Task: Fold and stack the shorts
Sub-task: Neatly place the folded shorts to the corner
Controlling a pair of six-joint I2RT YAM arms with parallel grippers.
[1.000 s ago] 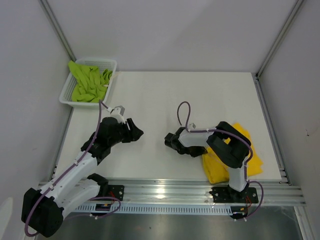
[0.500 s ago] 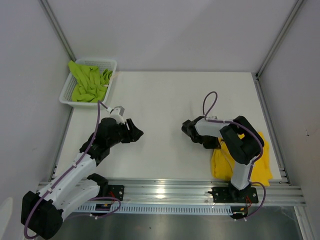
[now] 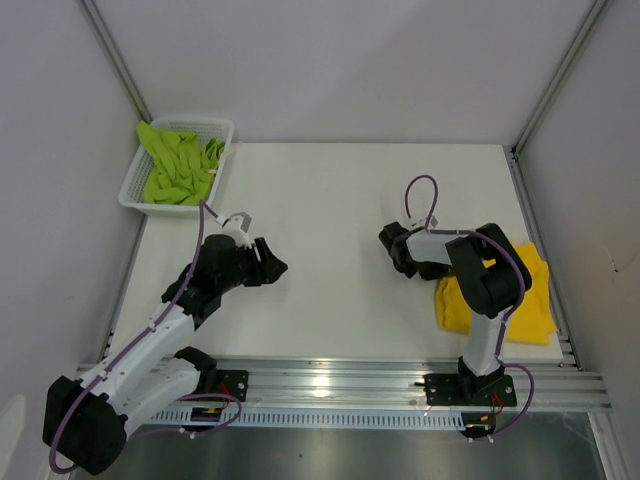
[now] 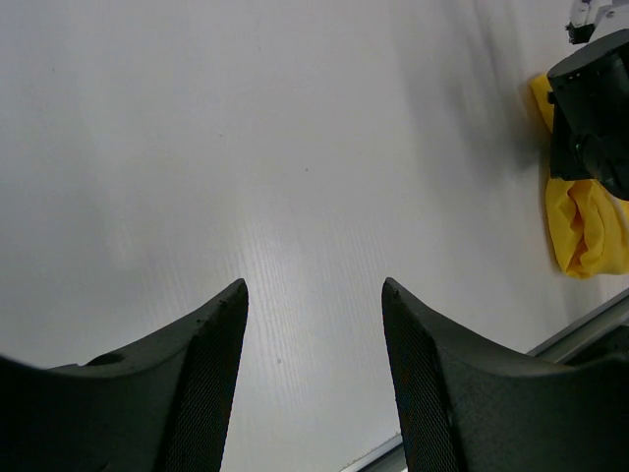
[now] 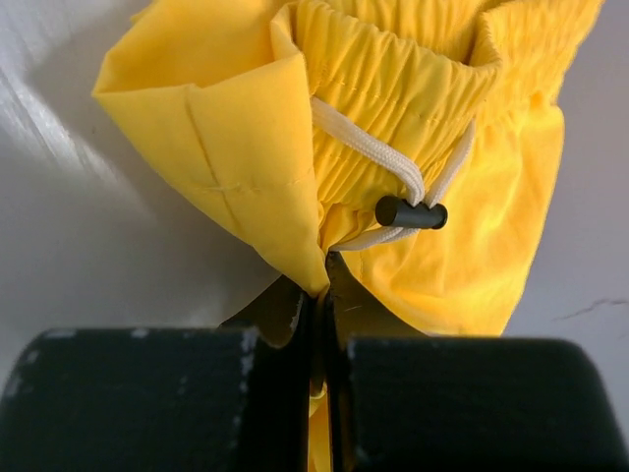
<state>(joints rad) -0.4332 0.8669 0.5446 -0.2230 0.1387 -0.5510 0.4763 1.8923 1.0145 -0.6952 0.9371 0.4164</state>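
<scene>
The yellow shorts (image 3: 505, 305) lie bunched at the table's front right, partly over its right edge. My right gripper (image 3: 447, 283) is mostly hidden under its own arm in the top view. In the right wrist view it (image 5: 322, 275) is shut on a fold of the yellow shorts (image 5: 216, 118), beside the white drawstring (image 5: 364, 147) and its black toggle (image 5: 411, 212). The lime green shorts (image 3: 178, 165) lie crumpled in the white basket (image 3: 130, 190) at the back left. My left gripper (image 3: 275, 267) is open and empty over bare table (image 4: 314, 285).
The yellow shorts (image 4: 585, 231) and the right arm (image 4: 595, 108) show at the right edge of the left wrist view. A metal rail (image 3: 330, 385) runs along the table's near edge. Frame posts stand at the back corners.
My right arm has swung to the right, dragging the yellow shorts from the front middle-right toward the table's right edge. The left arm has barely moved.
</scene>
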